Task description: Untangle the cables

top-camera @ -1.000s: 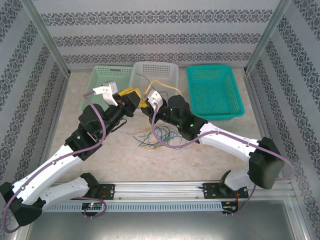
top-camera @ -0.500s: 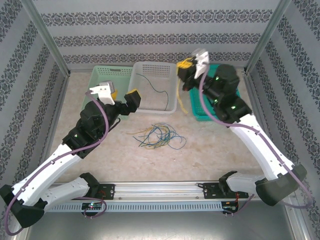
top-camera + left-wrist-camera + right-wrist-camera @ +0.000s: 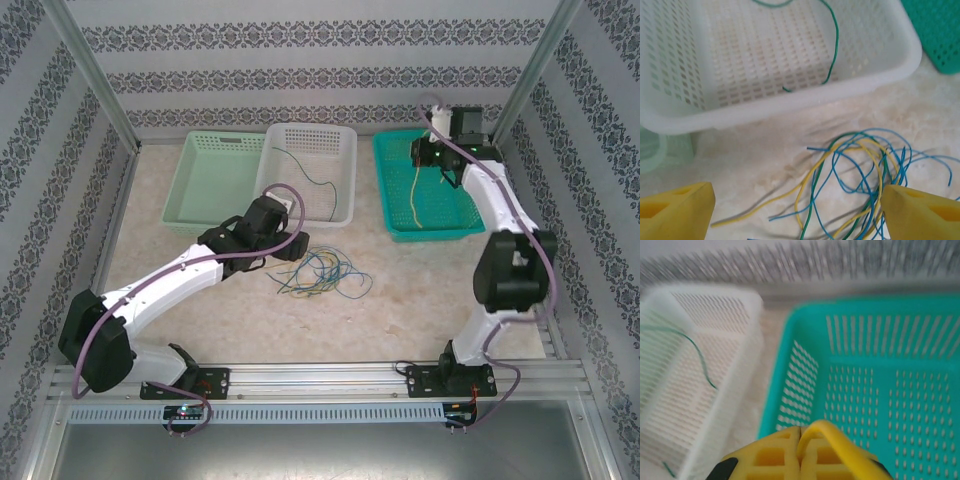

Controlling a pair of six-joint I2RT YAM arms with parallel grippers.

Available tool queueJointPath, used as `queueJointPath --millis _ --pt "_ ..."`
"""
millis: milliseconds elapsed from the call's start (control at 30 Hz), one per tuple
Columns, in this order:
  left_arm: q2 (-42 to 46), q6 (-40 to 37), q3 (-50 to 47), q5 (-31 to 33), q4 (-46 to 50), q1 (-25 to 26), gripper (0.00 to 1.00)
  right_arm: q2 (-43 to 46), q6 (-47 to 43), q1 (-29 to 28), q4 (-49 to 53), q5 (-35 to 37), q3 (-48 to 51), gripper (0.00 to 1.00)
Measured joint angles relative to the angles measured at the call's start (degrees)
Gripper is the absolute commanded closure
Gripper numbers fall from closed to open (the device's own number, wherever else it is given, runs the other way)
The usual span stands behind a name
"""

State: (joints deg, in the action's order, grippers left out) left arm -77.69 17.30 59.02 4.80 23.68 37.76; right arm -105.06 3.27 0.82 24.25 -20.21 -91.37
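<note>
Left arm (image 3: 180, 275) low, stretched forward; left gripper (image 3: 797, 210) spread wide, angled down. Right arm (image 3: 500, 230) reaches far back, elbow bent; right gripper (image 3: 800, 442) fingers pressed together on yellow cable (image 3: 827, 432).

This is a robotics lab test cell. A left arm (image 3: 170, 275) and a right arm (image 3: 497, 200), both white, are bolted to an aluminium rail (image 3: 320, 378) at the near edge of a stone-patterned desk (image 3: 200, 330). Bare aluminium posts (image 3: 95, 80) frame the cell. Flat panels of striped wallpaper (image 3: 320, 80) close its left, right and far sides. 3 plastic baskets line the far edge: green (image 3: 200, 195), white (image 3: 335, 140) and teal (image 3: 450, 195). Thin loose cables (image 3: 320, 270) lie tangled mid-desk.
</note>
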Motion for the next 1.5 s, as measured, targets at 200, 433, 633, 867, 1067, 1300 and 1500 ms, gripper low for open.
queueJointPath --millis 200,433,633,867,1067,1300,1500 --pt "0.7 -0.2 -1.6 -0.5 0.3 0.0 0.14 -10.3 -1.9 0.1 7.4 1.5 -6.3 0.78" --pt "2.3 -0.2 -4.8 -0.5 0.5 0.0 0.13 -12.6 -1.4 0.1 13.2 4.3 -10.9 0.1" --pt "0.9 -1.1 -4.9 -0.5 0.5 0.0 0.24 -9.5 0.2 -0.3 15.7 5.6 -8.3 0.07" --pt "-2.9 -5.3 -5.5 -2.6 0.3 -0.1 0.28 1.2 3.5 -1.9 17.7 3.6 -3.5 0.04" --pt "-7.2 -7.4 -5.6 -5.1 -0.9 -1.2 0.32 5.6 4.7 -3.4 17.2 2.9 3.0 0.06" --pt "-12.4 -9.2 -5.6 -8.4 -3.4 -2.7 0.39 11.5 6.3 -5.3 14.7 -0.6 10.8 0.07" --pt "-14.3 -10.7 -5.6 -10.4 -5.4 -2.9 0.39 17.2 7.6 -8.6 11.6 -2.8 13.5 0.07"
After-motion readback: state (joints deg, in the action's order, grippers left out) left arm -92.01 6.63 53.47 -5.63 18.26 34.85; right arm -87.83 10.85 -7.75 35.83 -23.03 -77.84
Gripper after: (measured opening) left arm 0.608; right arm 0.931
